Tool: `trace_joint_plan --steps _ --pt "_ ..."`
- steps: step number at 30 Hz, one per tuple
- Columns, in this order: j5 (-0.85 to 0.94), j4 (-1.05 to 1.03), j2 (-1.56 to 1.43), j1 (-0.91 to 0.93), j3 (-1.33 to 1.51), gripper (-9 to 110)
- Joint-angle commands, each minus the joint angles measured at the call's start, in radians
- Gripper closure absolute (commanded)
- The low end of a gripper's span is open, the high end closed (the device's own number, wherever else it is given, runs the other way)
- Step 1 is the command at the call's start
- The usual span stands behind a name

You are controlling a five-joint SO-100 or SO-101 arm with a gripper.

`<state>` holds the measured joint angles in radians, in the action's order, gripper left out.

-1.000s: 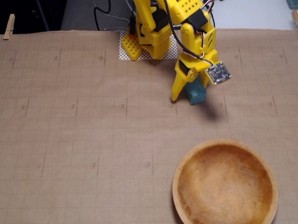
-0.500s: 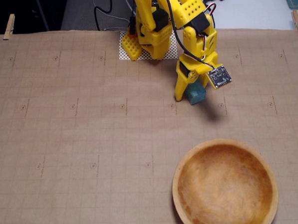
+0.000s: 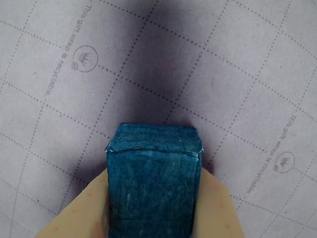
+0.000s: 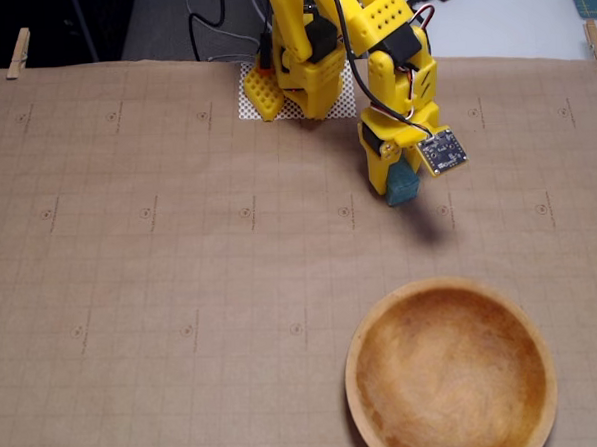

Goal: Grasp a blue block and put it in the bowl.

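Observation:
A teal-blue block [image 4: 402,185] is clamped between the yellow fingers of my gripper [image 4: 394,185], which is shut on it near the back of the paper-covered table. The wrist view fills with the same blue block [image 3: 153,181], with a yellow finger [image 3: 79,213] pressed on each side and my gripper [image 3: 153,218] at the bottom edge. It still rests on the paper, with a shadow beside it. The wooden bowl [image 4: 447,292] sits at the front right of the fixed view, well below the gripper, with nothing inside.
Brown gridded wrapping paper [image 4: 161,271] covers the table and is held by clothespins [image 4: 17,52] at the back corners. The arm's yellow base [image 4: 296,73] stands at the back centre with cables behind it.
The left finger has swung in against the block, so the jaws went from spread to shut on it. The block is still resting on the paper.

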<state>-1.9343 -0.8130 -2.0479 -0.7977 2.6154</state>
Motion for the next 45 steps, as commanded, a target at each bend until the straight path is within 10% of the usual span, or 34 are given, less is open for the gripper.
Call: trace_joint_plan --steps 1,45 --pt "-0.002 0.011 -0.015 -0.008 -0.046 103" --pt "0.268 -0.400 -0.347 0.420 -0.670 102"
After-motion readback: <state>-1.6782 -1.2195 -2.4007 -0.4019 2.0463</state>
